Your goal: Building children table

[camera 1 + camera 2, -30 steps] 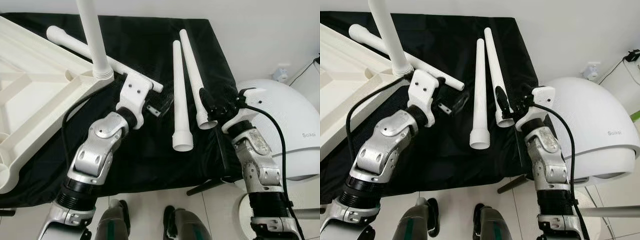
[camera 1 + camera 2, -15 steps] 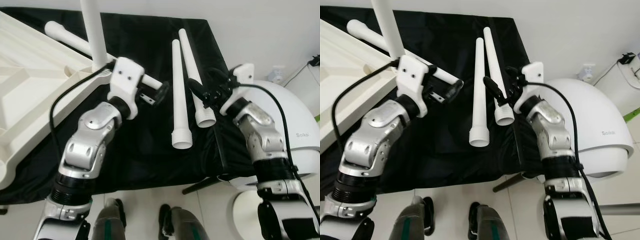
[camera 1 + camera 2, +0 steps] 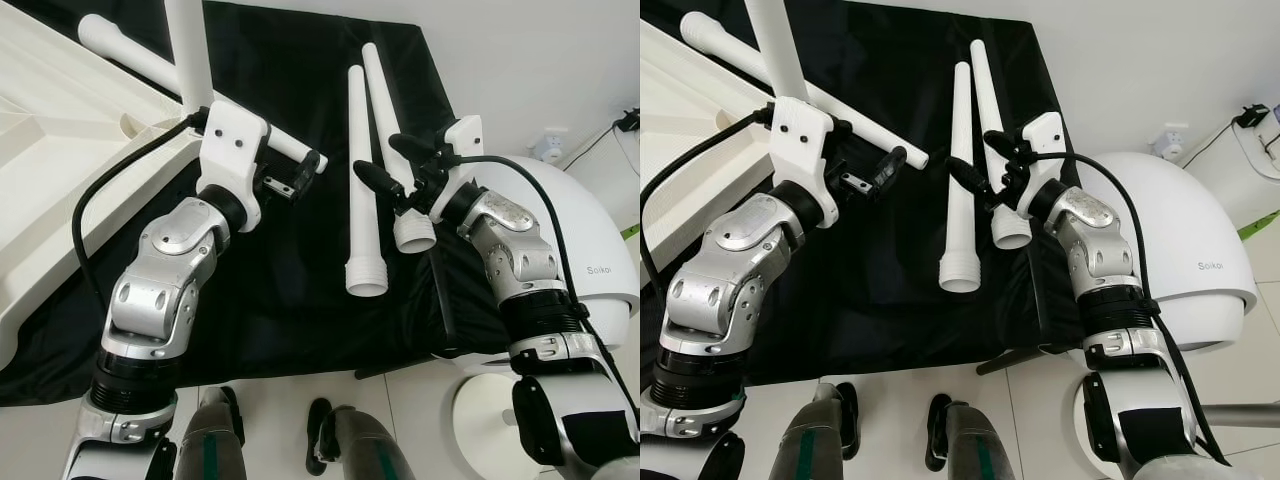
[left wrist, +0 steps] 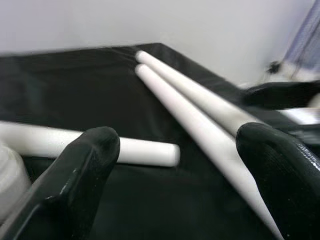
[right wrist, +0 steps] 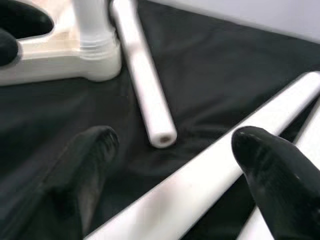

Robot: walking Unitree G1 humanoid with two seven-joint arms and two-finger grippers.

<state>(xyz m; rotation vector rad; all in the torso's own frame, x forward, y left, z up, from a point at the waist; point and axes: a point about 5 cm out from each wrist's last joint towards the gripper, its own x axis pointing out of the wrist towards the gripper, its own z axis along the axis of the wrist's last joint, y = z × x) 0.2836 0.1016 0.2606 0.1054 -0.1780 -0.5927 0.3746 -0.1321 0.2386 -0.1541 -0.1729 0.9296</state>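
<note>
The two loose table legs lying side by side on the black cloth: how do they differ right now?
The left leg lies with its flared end nearer the robot; the right leg reaches farther back. The open right gripper hovers over both legs. The legs angle slightly, closer at their narrow ends. Both are white, tapered, flat on the black cloth.
</note>
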